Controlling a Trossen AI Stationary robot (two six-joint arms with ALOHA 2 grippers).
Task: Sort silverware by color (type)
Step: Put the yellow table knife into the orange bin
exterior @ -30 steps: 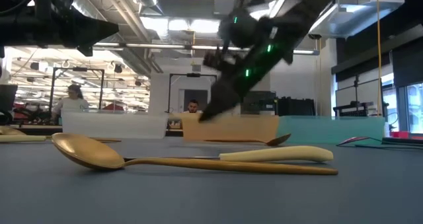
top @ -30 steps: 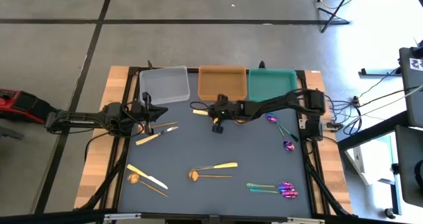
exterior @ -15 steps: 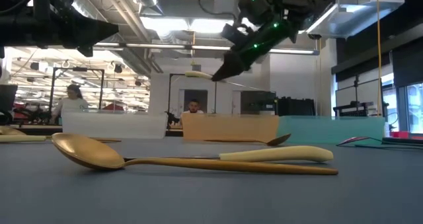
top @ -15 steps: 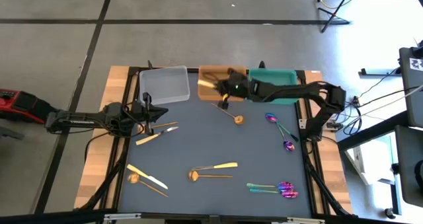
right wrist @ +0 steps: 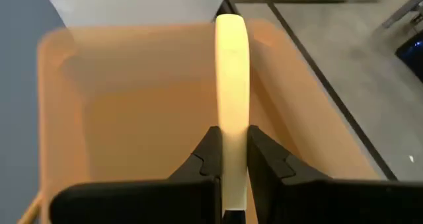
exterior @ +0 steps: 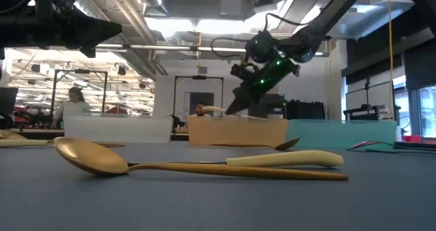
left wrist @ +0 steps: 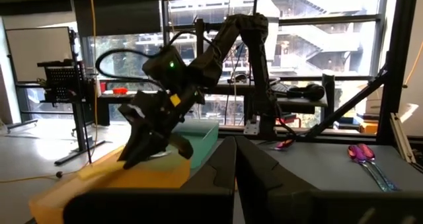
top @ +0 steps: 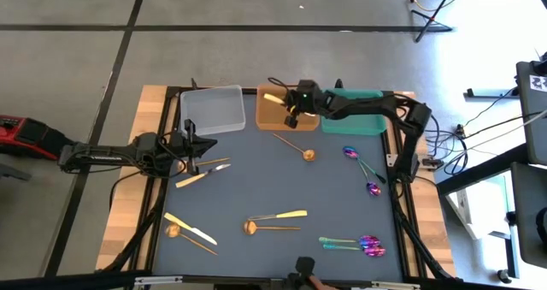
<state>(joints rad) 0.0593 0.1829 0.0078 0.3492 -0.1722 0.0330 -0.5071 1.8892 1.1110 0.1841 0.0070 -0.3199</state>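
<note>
My right gripper [top: 291, 112] hangs over the orange tray [top: 272, 117], shut on a pale gold utensil [top: 273, 99]. My left gripper [top: 202, 156] waits shut near the table's left side, well above the table, near two pale gold pieces [top: 203, 172] lying flat. Flat on the mat too are a copper spoon [top: 296, 147], a pale gold knife [top: 287, 215] beside another copper spoon [top: 267, 228], more gold pieces [top: 191, 230], and purple-teal pieces [top: 362, 167] [top: 355, 243]. My right gripper pinches the pale gold utensil between its two fingers [right wrist: 210, 156] partway along its flat length [right wrist: 232, 138]. The fingers lie along it, and the rest sticks out on both sides of them [right wrist: 232, 45]. It is lifted clear, about level, over the orange tray [exterior: 211, 110].
Three trays line the far edge: clear [top: 212, 110], orange, and teal [top: 352, 112]. The mat's middle [top: 256, 183] is bare. People sit in the room beyond the table [exterior: 73, 101]. A small dark thing pokes in at the near edge [top: 302, 267].
My right gripper has lifted the pale gold utensil off the mat just in front of the orange tray, carried it up and toward the far edge, then come down lower over the orange tray. It has stayed shut on the utensil. The copper spoon under the arm now shows.
</note>
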